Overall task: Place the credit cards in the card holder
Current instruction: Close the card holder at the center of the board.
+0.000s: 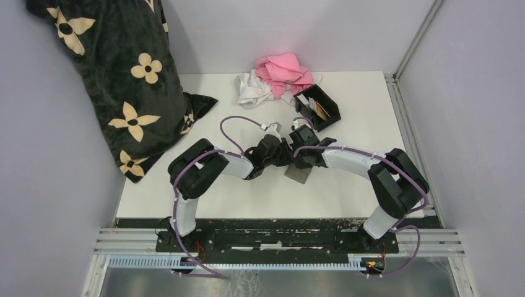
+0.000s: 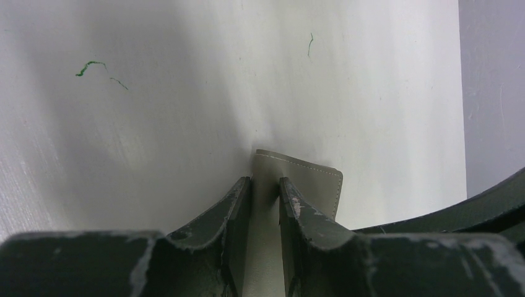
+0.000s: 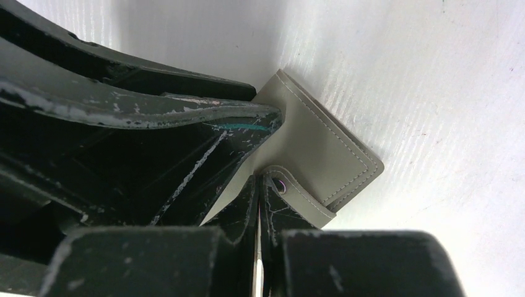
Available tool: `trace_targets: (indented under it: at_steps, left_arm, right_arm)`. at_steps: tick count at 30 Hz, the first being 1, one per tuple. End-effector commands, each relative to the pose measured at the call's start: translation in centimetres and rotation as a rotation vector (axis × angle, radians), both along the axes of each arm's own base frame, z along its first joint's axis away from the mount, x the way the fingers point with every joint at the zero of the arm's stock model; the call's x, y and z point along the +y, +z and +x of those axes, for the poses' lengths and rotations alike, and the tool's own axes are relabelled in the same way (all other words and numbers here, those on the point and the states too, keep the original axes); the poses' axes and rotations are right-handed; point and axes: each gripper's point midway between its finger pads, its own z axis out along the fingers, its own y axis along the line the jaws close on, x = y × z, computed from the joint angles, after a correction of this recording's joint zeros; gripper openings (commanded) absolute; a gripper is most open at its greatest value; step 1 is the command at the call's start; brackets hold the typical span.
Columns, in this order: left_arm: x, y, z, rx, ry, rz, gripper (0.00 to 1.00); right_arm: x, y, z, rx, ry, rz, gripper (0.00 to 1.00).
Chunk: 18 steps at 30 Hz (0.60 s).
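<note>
Only my top view shows the card holder [image 1: 329,104], cards [image 1: 313,108] standing inside it, just beyond both hands. The wrist views show my left hand [image 2: 265,185] part open around the grey wallet [image 2: 309,179] and my right hand [image 3: 259,180] pinched shut on its snap tab [image 3: 297,195].

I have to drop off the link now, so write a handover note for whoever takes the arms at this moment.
Left tool: part open around the edge of the folded grey wallet.
Right tool: shut on its snap tab.
Card holder: at the back, just right of centre, near the pink cloth.
Done: credit cards, tan and white, stand in the holder.
Left: whether the wallet hides more cards cannot be seen; probably open it and move any found.
</note>
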Motion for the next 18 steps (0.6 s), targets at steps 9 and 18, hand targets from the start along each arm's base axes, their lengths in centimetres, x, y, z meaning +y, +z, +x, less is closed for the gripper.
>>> trace_targets:
  at_steps: [9, 18]
  left_arm:
    - [4.9, -10.0, -8.1, 0.321, -0.081, 0.275, 0.31]
    - [4.9, -9.8, -7.9, 0.318, -0.079, 0.281, 0.31]
  right_arm:
    - [-1.4, -3.9, -3.9, 0.125, -0.102, 0.067, 0.02]
    - [-3.1, -4.8, -4.5, 0.15, -0.243, 0.186, 0.01]
